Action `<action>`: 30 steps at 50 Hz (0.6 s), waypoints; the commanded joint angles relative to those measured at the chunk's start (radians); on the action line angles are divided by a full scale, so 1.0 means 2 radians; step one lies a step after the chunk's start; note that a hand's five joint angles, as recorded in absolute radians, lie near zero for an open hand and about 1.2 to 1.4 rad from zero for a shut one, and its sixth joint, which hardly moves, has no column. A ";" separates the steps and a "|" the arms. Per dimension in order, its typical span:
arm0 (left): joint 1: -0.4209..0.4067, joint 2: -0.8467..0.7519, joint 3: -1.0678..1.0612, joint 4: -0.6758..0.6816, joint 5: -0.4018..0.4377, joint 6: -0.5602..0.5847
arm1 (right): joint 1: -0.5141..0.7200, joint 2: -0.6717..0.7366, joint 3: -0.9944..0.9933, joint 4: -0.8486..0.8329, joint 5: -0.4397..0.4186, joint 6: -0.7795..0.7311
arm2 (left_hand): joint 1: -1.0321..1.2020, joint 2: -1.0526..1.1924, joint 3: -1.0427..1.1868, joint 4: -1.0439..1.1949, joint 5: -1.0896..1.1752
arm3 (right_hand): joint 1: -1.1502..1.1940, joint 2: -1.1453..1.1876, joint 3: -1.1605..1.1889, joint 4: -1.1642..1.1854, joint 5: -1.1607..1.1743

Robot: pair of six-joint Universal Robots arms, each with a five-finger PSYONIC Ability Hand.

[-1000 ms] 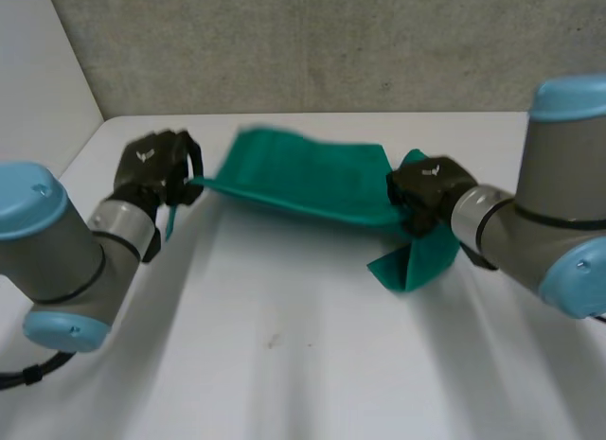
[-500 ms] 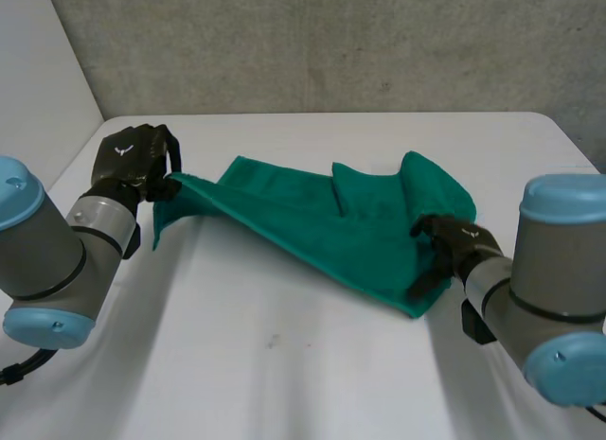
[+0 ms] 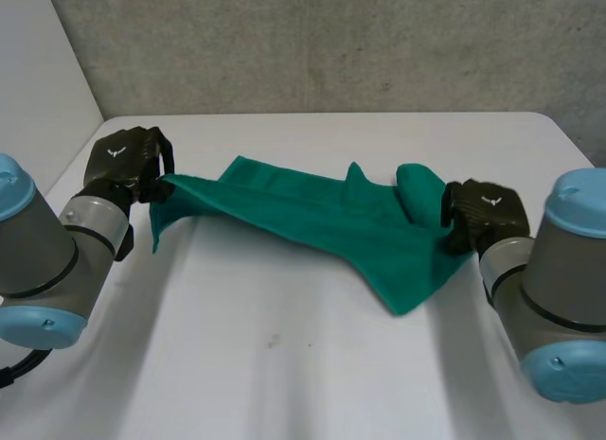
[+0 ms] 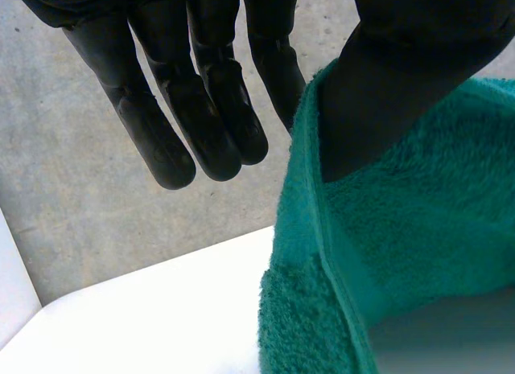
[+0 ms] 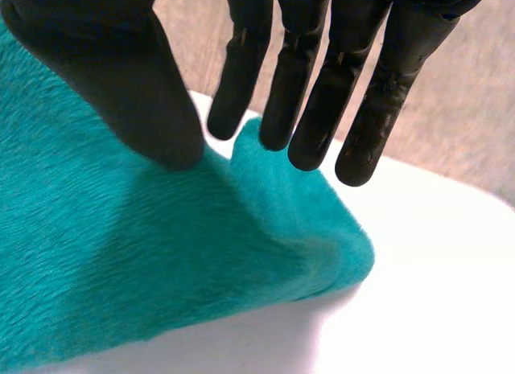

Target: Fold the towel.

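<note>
A green towel (image 3: 312,218) lies stretched across the white table (image 3: 284,364), rumpled at its right end. My left hand (image 3: 128,164) holds the towel's left corner well above the table. In the left wrist view its thumb (image 4: 418,68) presses the towel (image 4: 402,253) against a finger behind the hem, and the other fingers (image 4: 201,108) stay straight. My right hand (image 3: 483,213) is at the towel's right edge beside a raised fold (image 3: 421,189). In the right wrist view its thumb (image 5: 121,84) rests on the towel (image 5: 121,253), and its straight fingers (image 5: 322,76) hover over the fold.
A grey wall (image 3: 331,43) runs behind the table's far edge. A white panel (image 3: 38,71) stands at the far left. Bare tabletop stretches in front of the towel, between my two arms.
The right hand dropped the raised end of the towel, which sank onto the table, then came back to its right edge. The left hand kept its corner and drifted slightly left.
</note>
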 commanded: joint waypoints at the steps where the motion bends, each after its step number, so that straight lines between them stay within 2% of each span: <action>1: 0.001 0.003 -0.003 0.000 0.001 -0.002 | -0.001 -0.057 0.042 0.006 -0.001 -0.027 | 0.118 0.099 0.102 0.101 0.136 | -0.023 -0.099 -0.101 -0.102 -0.105; 9: 0.002 0.002 -0.002 0.000 0.000 -0.001 | 0.006 -0.091 0.087 0.009 -0.005 -0.025 | 0.118 0.099 0.102 0.101 0.136 | -0.001 -0.077 -0.079 -0.080 -0.083; 16: 0.001 -0.003 -0.002 0.000 0.001 0.000 | 0.025 -0.084 0.106 0.024 -0.029 -0.006 | 0.118 0.099 0.102 0.101 0.136 | -0.016 -0.092 -0.093 -0.095 -0.098; 22: 0.001 -0.004 -0.003 0.000 0.000 0.000 | 0.031 -0.012 0.088 0.020 -0.041 0.028 | 0.118 0.099 0.102 0.101 0.136 | -0.075 -0.150 -0.152 -0.153 -0.157; 30: 0.001 -0.004 -0.002 0.000 0.001 0.000 | 0.031 0.034 0.060 0.018 -0.043 0.045 | 0.118 0.099 0.102 0.101 0.136 | -0.079 -0.155 -0.156 -0.158 -0.161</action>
